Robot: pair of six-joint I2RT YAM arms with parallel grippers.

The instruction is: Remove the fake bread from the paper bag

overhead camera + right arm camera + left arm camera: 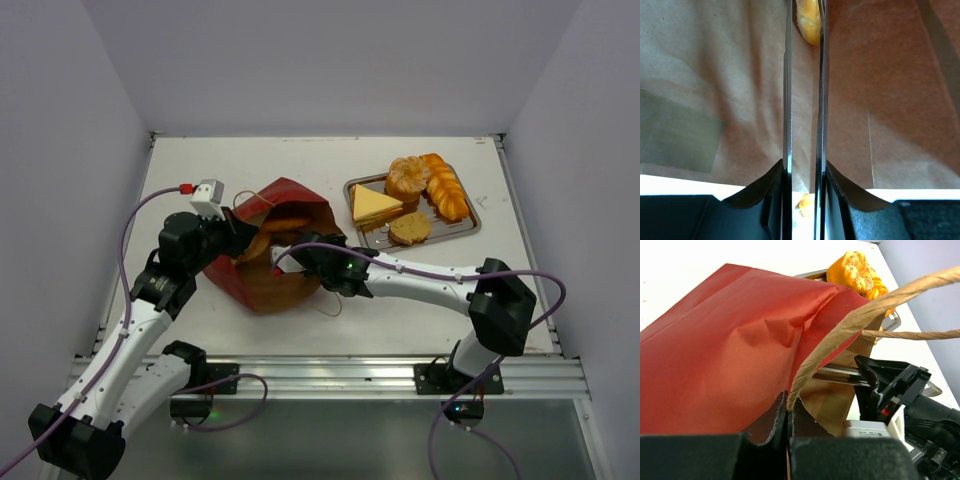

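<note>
Left gripper (788, 407) is clamped on the left rim of the paper bag (250, 285), and the right gripper (804, 20) is set narrow inside it, a fake bread roll (810, 31) seen at its tips, grip uncertain.

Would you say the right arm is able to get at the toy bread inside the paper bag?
Probably yes: the left gripper holds the paper bag open at the rim, the right gripper is inside, and the toy bread lies at its fingertips, nothing between.
</note>
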